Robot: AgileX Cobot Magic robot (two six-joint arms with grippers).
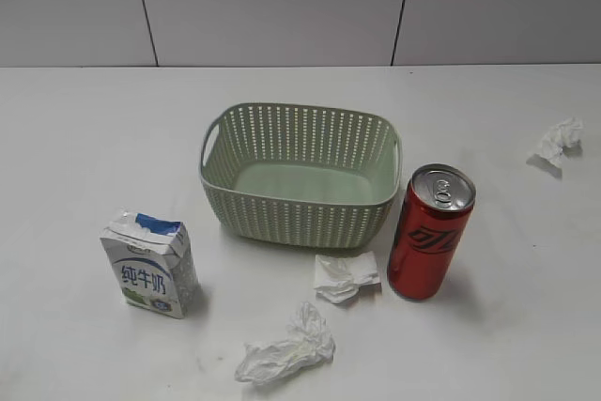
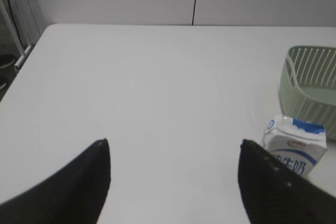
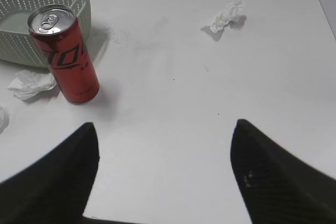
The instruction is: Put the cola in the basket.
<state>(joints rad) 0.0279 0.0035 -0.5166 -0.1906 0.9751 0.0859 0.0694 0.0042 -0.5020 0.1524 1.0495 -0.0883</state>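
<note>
The cola (image 1: 431, 232) is a tall red can with a silver top. It stands upright on the white table just right of the basket (image 1: 299, 196), a pale green perforated basket that is empty. The right wrist view shows the cola (image 3: 67, 56) up left, next to the basket (image 3: 31, 40). My right gripper (image 3: 165, 129) is open and empty, below and right of the can. My left gripper (image 2: 175, 145) is open and empty over bare table; the basket (image 2: 310, 90) is at its far right. Neither gripper shows in the exterior view.
A white-and-blue milk carton (image 1: 150, 263) stands front left of the basket and also shows in the left wrist view (image 2: 294, 145). Crumpled tissues lie in front of the basket (image 1: 346, 276), nearer the front edge (image 1: 286, 349) and far right (image 1: 556, 141).
</note>
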